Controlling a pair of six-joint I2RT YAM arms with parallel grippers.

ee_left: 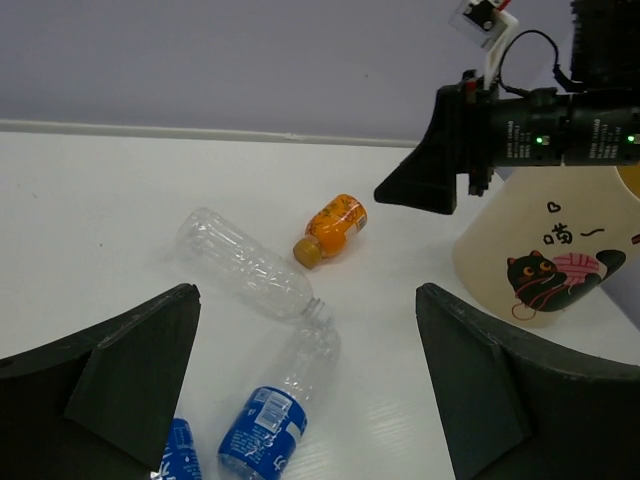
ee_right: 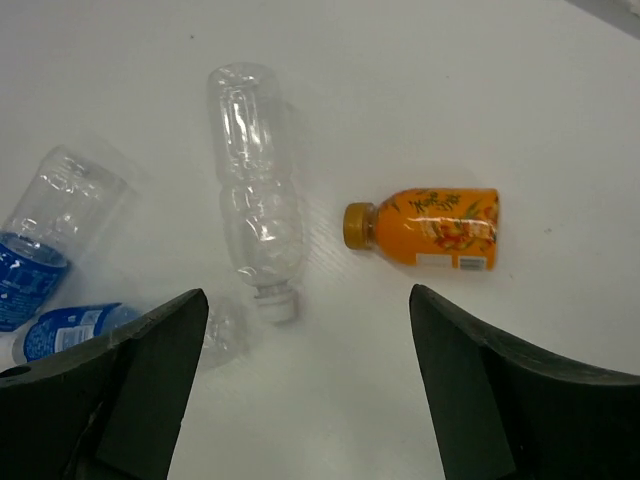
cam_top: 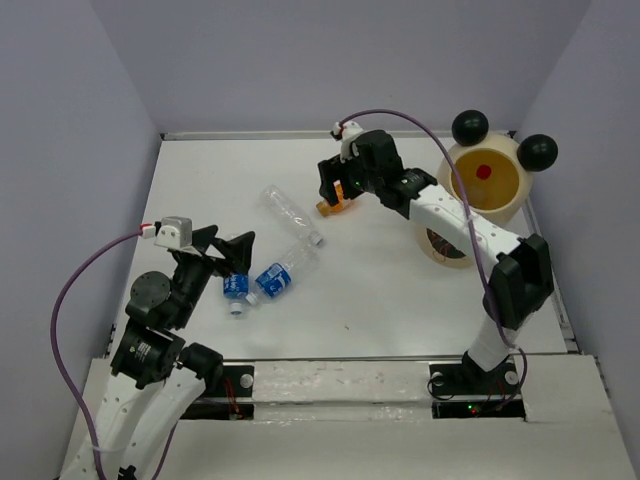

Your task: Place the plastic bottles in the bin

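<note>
Several plastic bottles lie on the white table. A short orange bottle [cam_top: 328, 207] [ee_right: 430, 228] [ee_left: 335, 225] lies just below my right gripper [cam_top: 338, 188] [ee_right: 307, 295], which is open, empty and hovering above the table. An unlabelled clear bottle [cam_top: 292, 215] [ee_right: 255, 200] [ee_left: 245, 262] lies beside it. A blue-labelled bottle [cam_top: 280, 275] [ee_left: 280, 400] and a second one [cam_top: 236, 288] [ee_left: 180, 450] lie in front of my left gripper [cam_top: 228, 245] [ee_left: 307, 292], which is open and empty. The cream bin [cam_top: 510, 205] [ee_left: 545, 250] stands at the far right, with something red [cam_top: 483, 172] inside.
Grey walls close in the table at the back and on both sides.
</note>
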